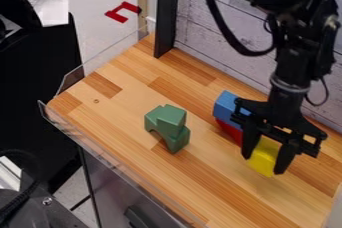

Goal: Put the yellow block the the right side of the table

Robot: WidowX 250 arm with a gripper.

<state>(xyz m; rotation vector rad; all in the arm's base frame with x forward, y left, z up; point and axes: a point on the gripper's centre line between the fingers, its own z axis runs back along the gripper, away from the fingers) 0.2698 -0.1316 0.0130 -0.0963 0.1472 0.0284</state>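
Blue block (226,106) and red block (230,130): located just beside the gripper (264,163), on its side toward the green block assembly (172,118); the blue and red blocks adjoin each other, and the gripper body partly covers both; the red block lies close against the working area of the nearer finger, thereby limiting clearance on that side; the green block assembly stands apart from the gripper, past the red block, on the wooden table (117,109); the plank wall (217,24) rises behind the gripper; the black post (167,14) stands well apart from it, at the wall's end. Gripper: pointed downward at the table; fingers set apart by the width of the yellow block (265,157), one against each side, holding it; the yellow block is located between the fingertips, low over or on the table, height indeterminate.
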